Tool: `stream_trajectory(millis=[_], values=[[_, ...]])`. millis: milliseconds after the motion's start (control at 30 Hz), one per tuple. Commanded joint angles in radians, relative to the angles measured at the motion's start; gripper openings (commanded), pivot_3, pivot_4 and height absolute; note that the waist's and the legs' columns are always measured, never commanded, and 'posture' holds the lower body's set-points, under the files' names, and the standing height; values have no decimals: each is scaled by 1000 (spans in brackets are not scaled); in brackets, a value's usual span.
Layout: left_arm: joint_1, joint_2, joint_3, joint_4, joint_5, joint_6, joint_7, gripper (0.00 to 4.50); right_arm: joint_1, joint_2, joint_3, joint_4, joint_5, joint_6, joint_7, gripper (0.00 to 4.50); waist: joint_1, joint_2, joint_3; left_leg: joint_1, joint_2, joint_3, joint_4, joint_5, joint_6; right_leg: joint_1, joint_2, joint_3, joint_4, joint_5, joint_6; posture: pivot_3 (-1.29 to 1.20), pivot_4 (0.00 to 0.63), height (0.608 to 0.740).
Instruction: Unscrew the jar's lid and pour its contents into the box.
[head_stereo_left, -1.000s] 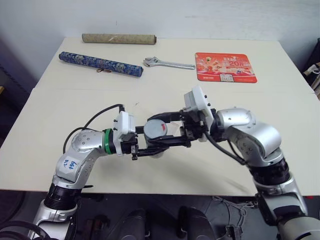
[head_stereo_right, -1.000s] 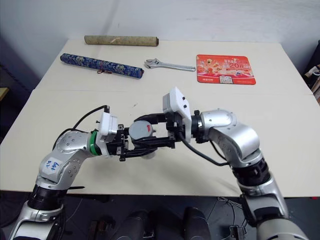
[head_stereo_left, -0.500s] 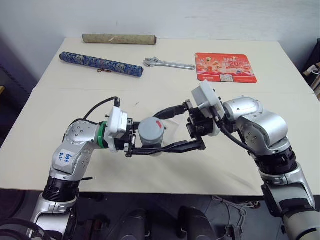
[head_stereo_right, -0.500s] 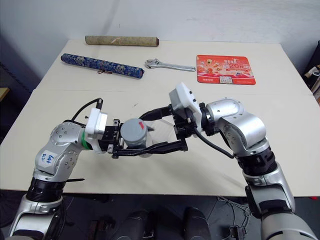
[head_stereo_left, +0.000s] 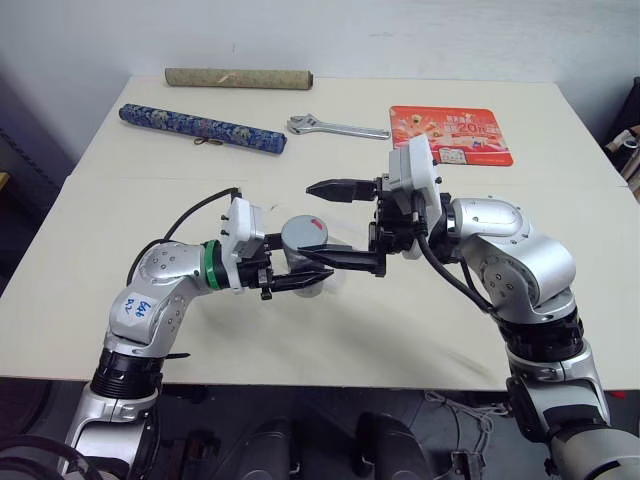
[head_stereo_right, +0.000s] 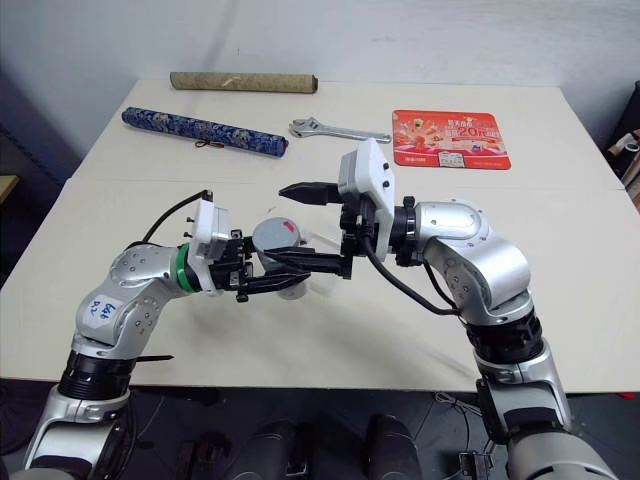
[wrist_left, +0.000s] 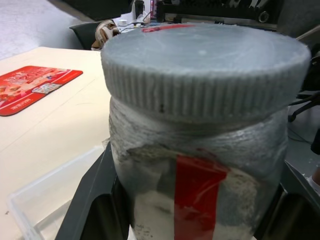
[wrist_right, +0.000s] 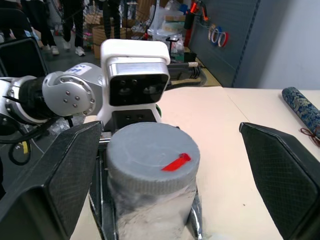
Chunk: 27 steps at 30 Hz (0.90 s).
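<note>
A: Right end effector (head_stereo_left: 340, 226) just let go of the lid (head_stereo_left: 309, 233). A second ago it was clamped round it; now the jaws stand wide, one finger above and beyond the jar, the other low beside it.

B: Lid off?

A: No. It sits on the jar (wrist_left: 200, 200), threads covered. Red tape marker on top points a different way than a second ago, so I'd say it got a partial turn.

B: So it's regripping.

A: My read too: open, wind the wrist back, bite again, twist.

B: Left side?

A: Left end effector (head_stereo_left: 290, 275) is closed on the jar body, holding it upright above the worktop (head_stereo_left: 150, 200), in front of the robot. No slip that I can see.

B: Box?

A: The box (wrist_left: 55, 195) sits on the worktop beyond the jar. Contents aren't visible, the wall is too cloudy.

B: Risk?

A: Regrip landing off-centre on the lid. Also, pour spot isn't lined up yet.
</note>
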Motion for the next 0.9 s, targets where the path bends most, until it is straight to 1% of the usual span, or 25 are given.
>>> stream_trajectory(millis=[33,200,467,667,900], values=[[-22,-4,-4,-24,2,-10,1,2344,-26,22,24,-35,-9,6,-27,4476,-1,0,0,0,0,0,0,0,0,0,0,0,0,0,0,0,150,740],[-8,-15,-12,-39,4,-16,4,2344,-40,59,62,-12,-49,4,-67,4476,-3,0,0,0,0,0,0,0,0,0,0,0,0,0,0,0,150,740],[21,-13,-11,-44,13,-40,-2,2344,-47,73,45,4,-43,12,-82,4476,-1,0,0,0,0,0,0,0,0,0,0,0,1,0,0,0,150,740],[29,-11,-8,-41,13,-60,-12,2344,-37,44,24,55,-62,-17,-54,4476,-2,0,0,0,0,0,0,0,0,0,0,0,1,0,0,0,150,740],[30,-7,3,-25,15,-76,-23,2344,-15,-20,-26,112,-42,-57,12,4476,-1,0,0,0,0,0,0,0,0,0,0,0,0,0,0,0,150,740]])
